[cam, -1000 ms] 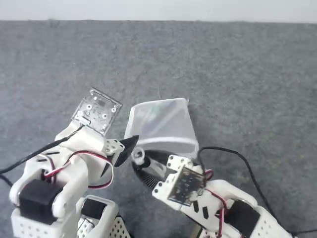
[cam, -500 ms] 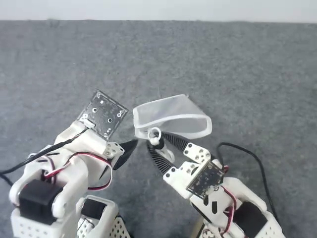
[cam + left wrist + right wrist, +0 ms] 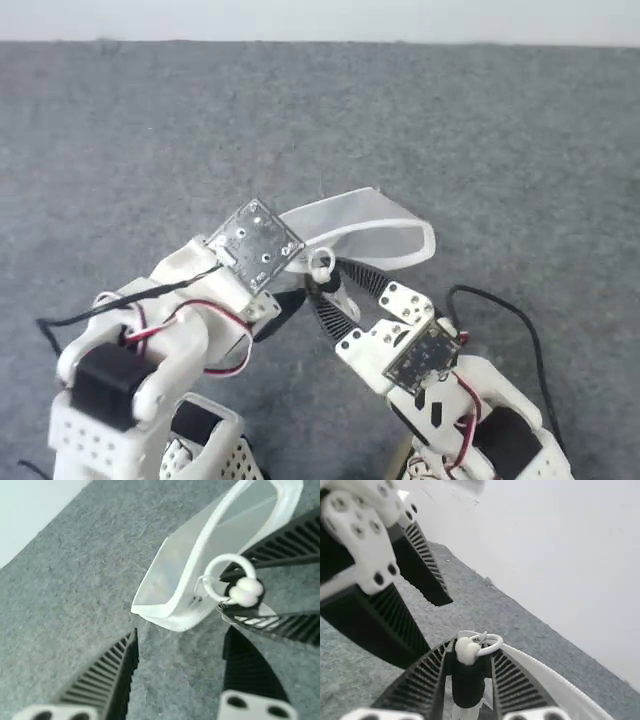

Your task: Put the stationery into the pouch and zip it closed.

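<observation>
Underneath, a grey felt-like surface (image 3: 480, 130) covers the table up to a pale wall (image 3: 320, 20) at the far edge. Mid-table is the white pouch (image 3: 365, 235), its mouth gaping. The right gripper (image 3: 326, 278) is pinched on its zip pull (image 3: 321, 263) at the near end. The left gripper (image 3: 182, 632), fingers spread, hovers just beside that corner.

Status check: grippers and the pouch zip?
Right gripper shut on zip pull. Left gripper open, just short of pouch corner. Mouth gaping, not zipped.
</observation>
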Available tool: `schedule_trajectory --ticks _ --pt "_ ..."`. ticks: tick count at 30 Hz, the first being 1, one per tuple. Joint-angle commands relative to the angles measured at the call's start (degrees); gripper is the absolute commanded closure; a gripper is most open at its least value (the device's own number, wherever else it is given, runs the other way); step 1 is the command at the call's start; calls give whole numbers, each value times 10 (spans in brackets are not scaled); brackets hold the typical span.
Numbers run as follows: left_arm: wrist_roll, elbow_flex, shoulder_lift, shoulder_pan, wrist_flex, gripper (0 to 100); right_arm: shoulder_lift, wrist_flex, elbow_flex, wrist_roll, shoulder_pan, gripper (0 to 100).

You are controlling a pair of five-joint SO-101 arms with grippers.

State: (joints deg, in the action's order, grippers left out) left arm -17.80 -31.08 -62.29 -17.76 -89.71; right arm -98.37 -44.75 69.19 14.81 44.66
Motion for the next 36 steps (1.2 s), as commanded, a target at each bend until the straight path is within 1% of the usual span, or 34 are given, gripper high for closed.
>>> schedule_trajectory --ticks 1,5,14,19,23,25,29,35,36 --pt "-5 -9 6 5 49 740 0 13 -41 2 -28 992" --pt "-5 -41 6 3 90 740 0 15 -43 2 -50 992" --pt "-4 -138 6 1 232 742 2 15 -43 2 -47 992" --pt "-3 -160 6 -1 273 742 6 16 -43 2 -50 992" --pt "-1 -183 6 -33 297 749 6 16 -43 3 -51 992" --pt "-1 -200 6 -49 316 783 6 21 -43 3 -51 992" --pt "-1 -223 6 -55 353 873 7 31 -40 2 -65 992" --pt "0 -224 6 -58 355 987 7 48 -40 2 -96 992" --pt "0 -224 6 -58 355 991 7 48 -40 1 -97 992"
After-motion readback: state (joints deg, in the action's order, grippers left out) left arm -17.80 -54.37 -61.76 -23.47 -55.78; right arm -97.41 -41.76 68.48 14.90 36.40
